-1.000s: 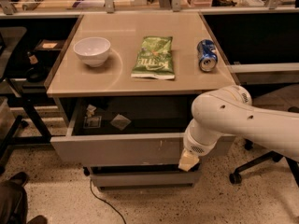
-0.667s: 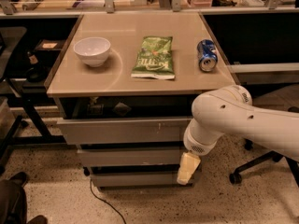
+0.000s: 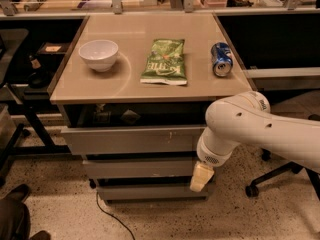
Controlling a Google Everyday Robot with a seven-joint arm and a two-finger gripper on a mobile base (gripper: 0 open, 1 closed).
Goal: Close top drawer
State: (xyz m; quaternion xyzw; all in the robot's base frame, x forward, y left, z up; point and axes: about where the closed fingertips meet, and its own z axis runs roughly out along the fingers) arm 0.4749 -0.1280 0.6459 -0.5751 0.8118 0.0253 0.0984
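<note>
The top drawer (image 3: 132,139) is the wide grey front just under the beige tabletop (image 3: 125,86). It stands out partway, and a dark gap above its front shows paper scraps (image 3: 130,116) inside. Small white scuffs mark the front right of centre. My gripper (image 3: 201,177) shows as a cream tip hanging from the white arm (image 3: 250,126). It is below the top drawer's right end, in front of the second drawer front (image 3: 140,167), and does not touch the top drawer.
On the tabletop are a white bowl (image 3: 99,54), a green chip bag (image 3: 165,61) and a blue soda can (image 3: 221,59) lying on its side. A third drawer front (image 3: 150,191) is lowest. A chair base (image 3: 270,181) stands to the right, a cable (image 3: 107,216) runs on the floor, and a shoe (image 3: 15,194) is at left.
The top drawer has slid in from well pulled out to partly open. My gripper has stayed where it was, and is now below the drawer's front.
</note>
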